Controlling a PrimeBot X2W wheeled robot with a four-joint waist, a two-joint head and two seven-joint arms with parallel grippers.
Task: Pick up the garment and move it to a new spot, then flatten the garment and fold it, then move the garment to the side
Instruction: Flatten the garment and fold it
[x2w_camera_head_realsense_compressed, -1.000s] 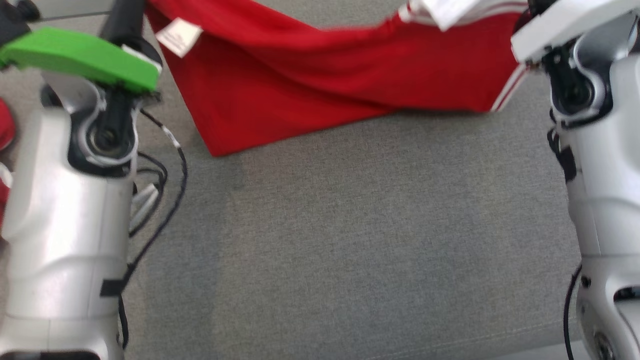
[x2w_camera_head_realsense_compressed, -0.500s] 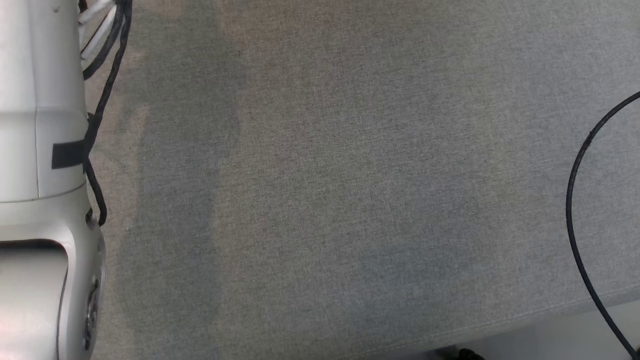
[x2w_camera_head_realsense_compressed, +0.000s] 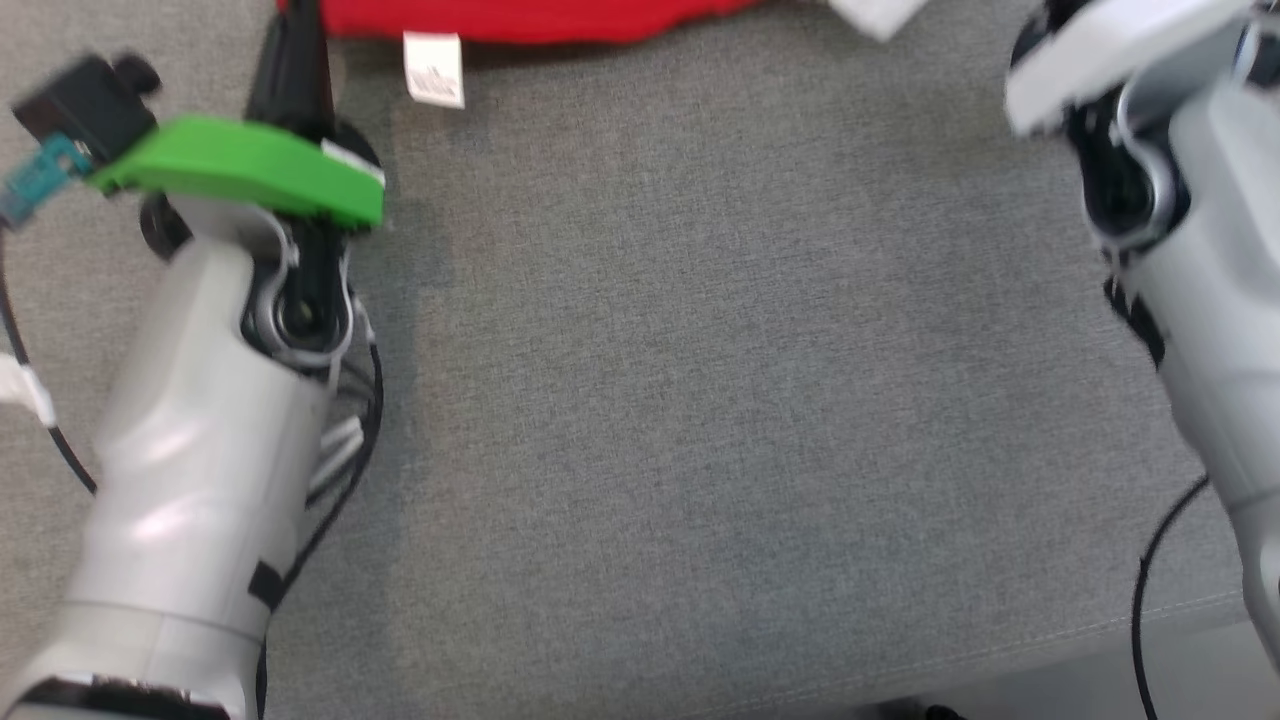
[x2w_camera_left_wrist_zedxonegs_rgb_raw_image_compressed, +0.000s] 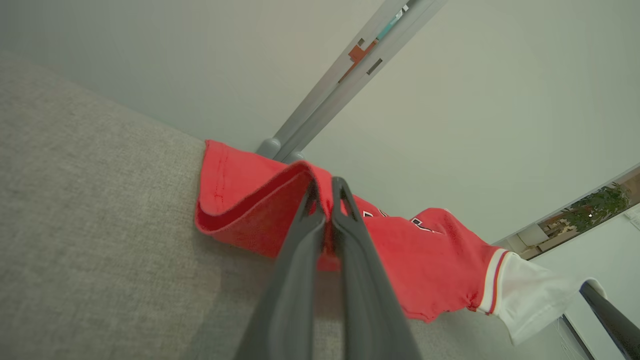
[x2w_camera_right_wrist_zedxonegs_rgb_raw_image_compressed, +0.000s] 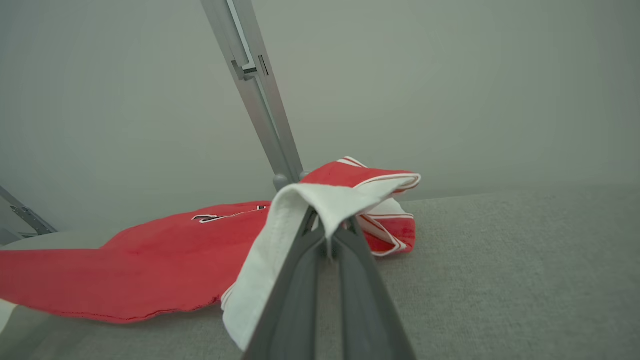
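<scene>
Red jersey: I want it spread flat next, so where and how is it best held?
At two far-apart edges, likely: the left pincer is shut on the red jersey's folded red edge, the right pincer on its white sleeve, each coming low along the grey fabric surface. The limp cloth offers thin raised folds there, and pulling apart would stretch it.

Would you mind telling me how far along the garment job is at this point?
Done: the garment is gripped, the left gripper shut on red fabric, the right gripper shut on the white sleeve. In hand: it lies rumpled on the grey surface between them, so placing or spreading seems under way. Left: flattening, folding and moving it aside; no neat fold shows yet.
</scene>
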